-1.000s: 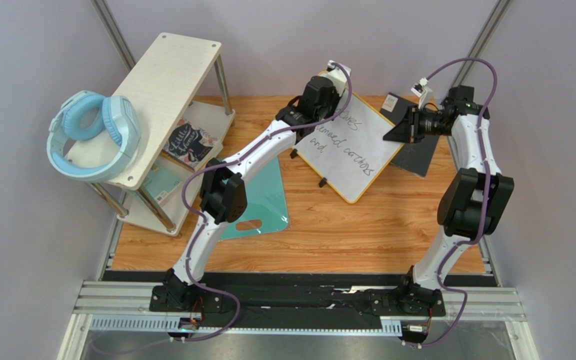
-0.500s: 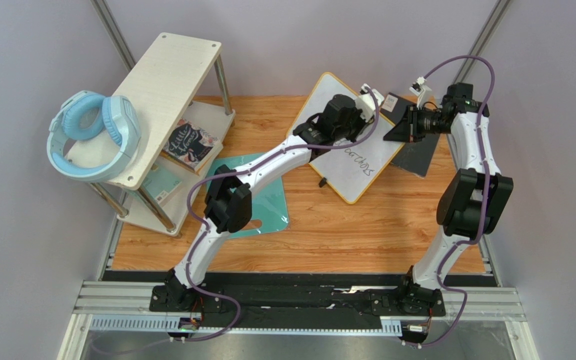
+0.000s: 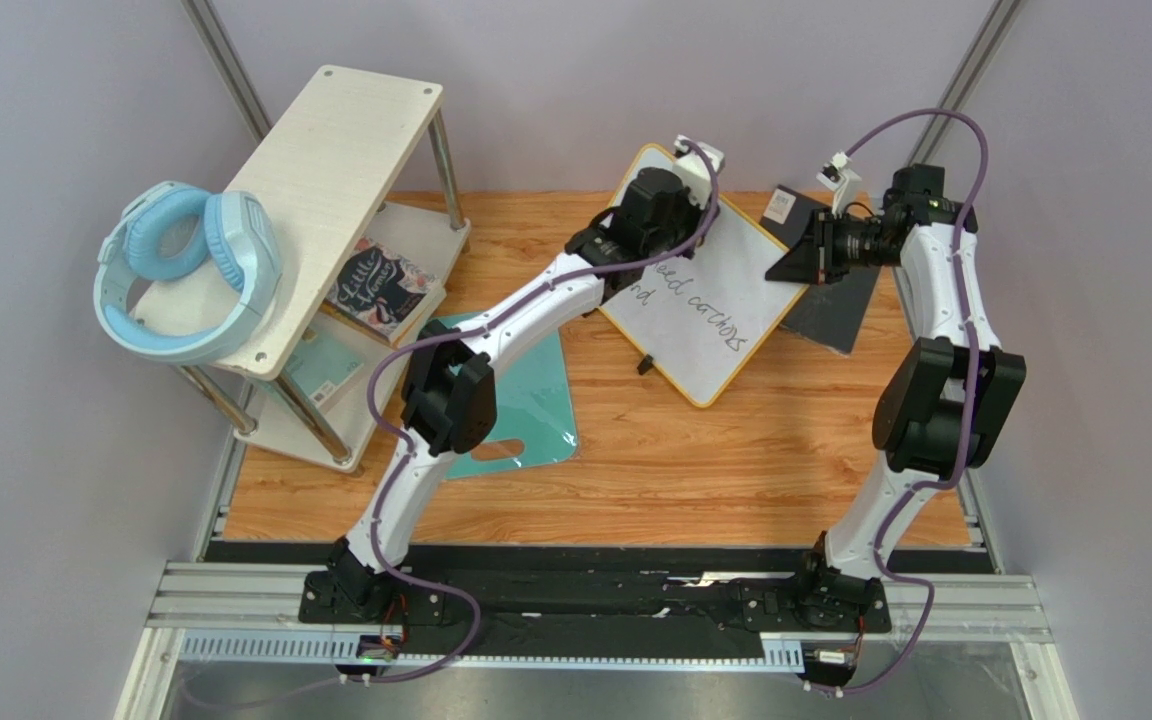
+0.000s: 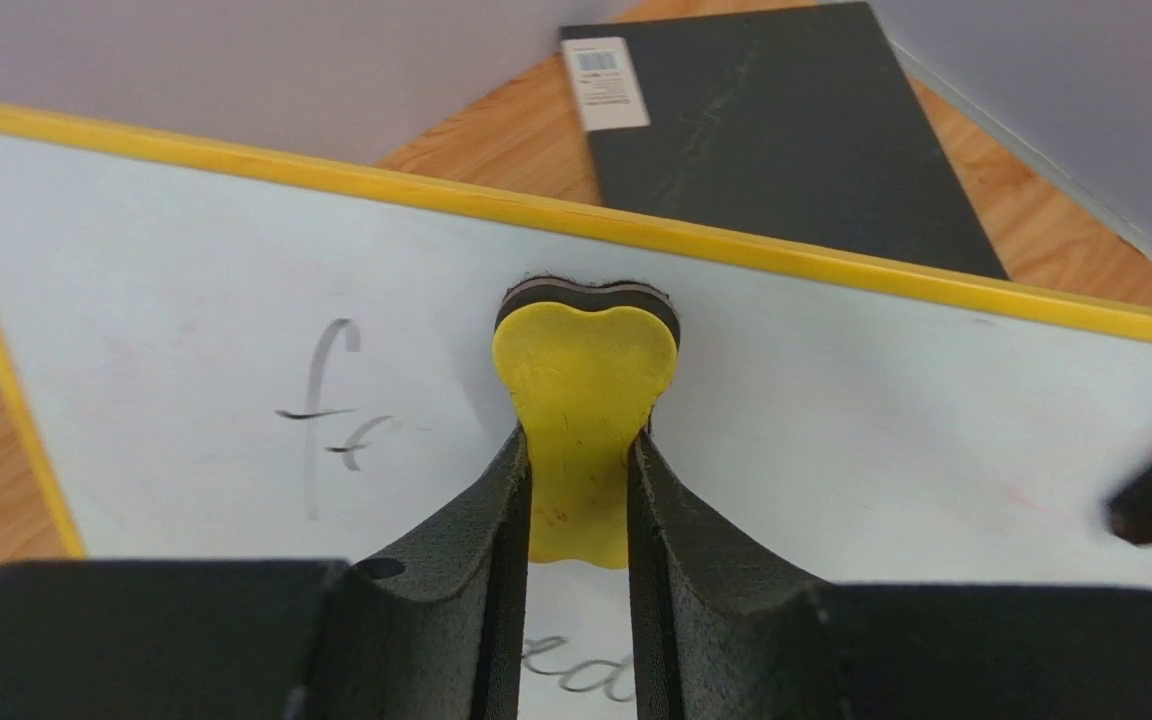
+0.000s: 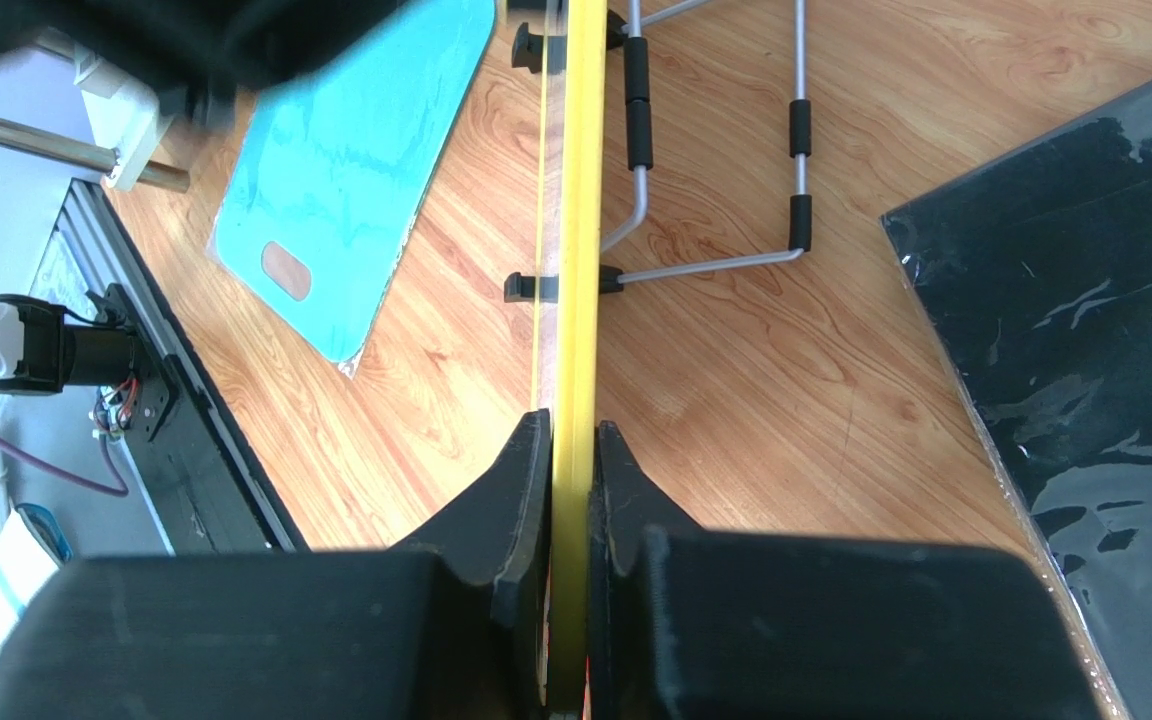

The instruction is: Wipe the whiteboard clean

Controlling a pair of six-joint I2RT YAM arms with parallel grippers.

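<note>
Squarely pressing eraser (image 4: 582, 360) to whiteboard (image 4: 162, 300) near handwritten "fe" — clenched in left gripper (image 4: 579, 450). Pinching its yellow edge with right gripper (image 5: 570, 443).

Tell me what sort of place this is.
Probably a robotics lab test cell: two white robot arms bolted to a metal rail, plain grey enclosing walls, and staged props like pale blue plastic headphones and a yellow-framed white whiteboard.

Both arms extended; left end effector (image 4: 579, 450) and right end effector (image 5: 570, 443) clamped closed.
</note>
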